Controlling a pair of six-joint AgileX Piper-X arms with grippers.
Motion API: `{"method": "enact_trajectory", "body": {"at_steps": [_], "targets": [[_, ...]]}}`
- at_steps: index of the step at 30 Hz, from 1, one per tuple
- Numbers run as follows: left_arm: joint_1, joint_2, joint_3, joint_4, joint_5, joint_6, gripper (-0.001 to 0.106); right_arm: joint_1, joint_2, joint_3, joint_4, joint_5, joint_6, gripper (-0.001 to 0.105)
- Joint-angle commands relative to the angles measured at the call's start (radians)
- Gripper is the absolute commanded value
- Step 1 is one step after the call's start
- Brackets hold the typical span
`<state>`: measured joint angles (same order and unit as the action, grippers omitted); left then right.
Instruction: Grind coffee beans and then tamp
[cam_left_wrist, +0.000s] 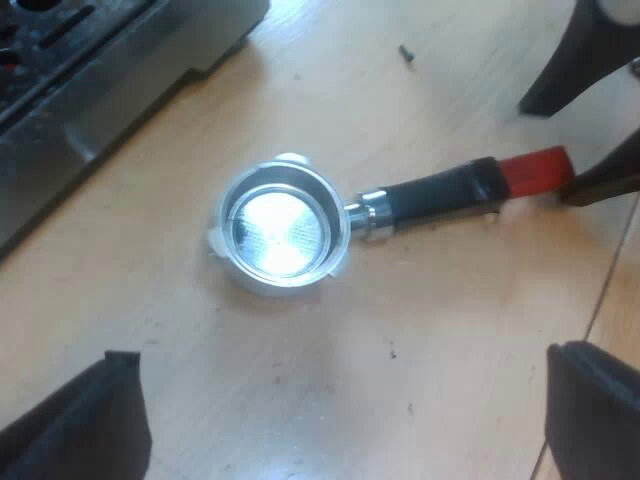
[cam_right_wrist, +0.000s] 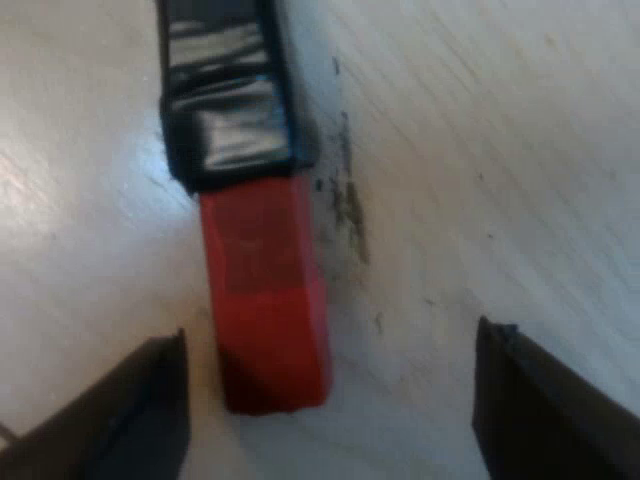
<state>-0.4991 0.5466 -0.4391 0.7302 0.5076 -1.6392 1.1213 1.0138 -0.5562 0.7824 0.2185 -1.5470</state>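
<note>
**Hovering wide over a loose metal holder (cam_left_wrist: 285, 232)**

Lies on the wooden table (cam_left_wrist: 420, 330) near the espresso machine's (cam_left_wrist: 90, 70) base, basket up and empty, dark handle (cam_left_wrist: 440, 195) ending in a red end (cam_right_wrist: 265, 300). Holds the left gripper's (cam_left_wrist: 340, 365) 2 fingers spread wide near the basket, gripping nothing. Straddles the red end with the right gripper's (cam_right_wrist: 335, 340) 2 fingers, wide apart, clamping nothing.

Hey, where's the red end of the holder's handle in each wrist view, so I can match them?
Left wrist view: the red end caps the dark handle, lying on the wooden table, at the right gripper.
Right wrist view: the red end lies between the right gripper's open fingers.
Shared landmark: the dark handle meeting the red.
</note>
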Motion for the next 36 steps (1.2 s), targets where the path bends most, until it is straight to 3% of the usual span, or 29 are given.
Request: {"method": "enact_trajectory", "body": {"at_steps": [1,6,12,18,21,27,29,32,36], "targets": [[-0.004,-0.003,-0.045,0.061,-0.049,-0.012,0.082,0.002,-0.027,-0.036,0.068,0.044,-0.034,0.071],[-0.004,-0.031,-0.09,0.111,-0.079,-0.012,0.082,0.002,-0.09,-0.094,0.135,0.121,-0.043,0.07],[-0.004,-0.122,-0.138,0.138,-0.193,-0.02,0.082,0.002,-0.22,-0.154,0.13,0.121,-0.05,0.07],[-0.004,-0.193,-0.154,0.156,-0.223,-0.067,0.082,0.002,-0.316,-0.16,-0.012,0.121,-0.058,0.07],[-0.004,-0.212,-0.154,0.152,-0.38,-0.136,0.082,0.002,-0.329,-0.16,-0.138,0.121,-0.049,0.07],[-0.004,-0.187,-0.154,0.158,-0.405,-0.136,0.082,-0.001,-0.323,-0.16,-0.23,0.119,-0.05,0.07],[-0.003,-0.168,-0.154,0.158,-0.424,-0.162,0.082,-0.001,-0.308,-0.16,-0.263,0.069,-0.094,0.07],[-0.001,-0.125,-0.154,0.162,-0.433,-0.233,0.082,-0.001,-0.275,-0.139,-0.356,-0.114,-0.247,0.065],[0.006,-0.051,-0.154,0.165,-0.437,-0.255,0.082,-0.001,-0.219,-0.09,-0.516,-0.098,-0.226,0.062]]}}
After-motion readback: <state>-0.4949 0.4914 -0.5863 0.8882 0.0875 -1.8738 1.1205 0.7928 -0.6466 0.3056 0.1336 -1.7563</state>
